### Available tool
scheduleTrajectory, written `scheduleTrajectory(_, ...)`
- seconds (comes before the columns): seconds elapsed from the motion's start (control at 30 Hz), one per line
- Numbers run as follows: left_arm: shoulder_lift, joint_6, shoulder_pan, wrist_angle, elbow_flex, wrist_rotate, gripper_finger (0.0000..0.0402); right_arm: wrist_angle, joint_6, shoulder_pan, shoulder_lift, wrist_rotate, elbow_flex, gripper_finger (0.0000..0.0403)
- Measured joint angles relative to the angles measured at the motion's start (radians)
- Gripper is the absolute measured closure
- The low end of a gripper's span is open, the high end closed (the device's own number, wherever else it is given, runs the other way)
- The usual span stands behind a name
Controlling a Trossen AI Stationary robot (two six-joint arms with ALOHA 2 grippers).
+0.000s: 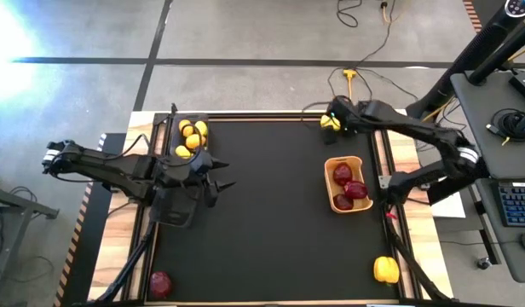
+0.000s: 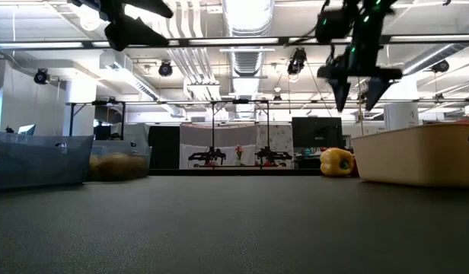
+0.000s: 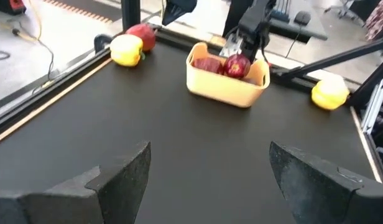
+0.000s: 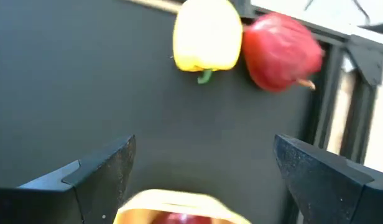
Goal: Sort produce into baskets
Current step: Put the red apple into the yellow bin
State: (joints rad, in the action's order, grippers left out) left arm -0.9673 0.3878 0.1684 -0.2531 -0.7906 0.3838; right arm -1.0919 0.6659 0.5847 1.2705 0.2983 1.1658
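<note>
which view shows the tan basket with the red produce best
The high view: it looks straight into the tan basket, showing three dark red pieces. The left wrist view shows it farther off, the low view only its side wall, the right wrist view just its rim.

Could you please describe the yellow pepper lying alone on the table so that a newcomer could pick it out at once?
Start at the tan basket of dark red fruit on the right side of the black table. Follow that side to the table's near right corner, where the yellow pepper lies alone on the mat. Another yellow pepper lies beside a red piece at the far edge; the other yellow pieces sit in the basket on the left side.
</note>
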Motion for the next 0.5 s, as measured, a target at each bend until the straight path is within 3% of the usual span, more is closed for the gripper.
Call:
scheduleTrajectory(0.1, 0.025, 0.023, 0.000, -0.072, 0.000, 0.000, 0.0092, -0.049, -0.187, 0.055, 0.116, -0.059, 0.058, 0.0030)
scheduleTrajectory(0.27, 0.054, 0.027, 0.000, -0.123, 0.000, 0.000, 0.0092, -0.219, -0.468, 0.096, 0.338, -0.005, 0.213, 0.0030)
scheduleTrajectory(0.5, 0.059, 0.010, -0.021, -0.142, 0.000, -0.001, 0.0092, -0.273, -0.634, 0.248, 0.528, 0.089, 0.356, 0.0030)
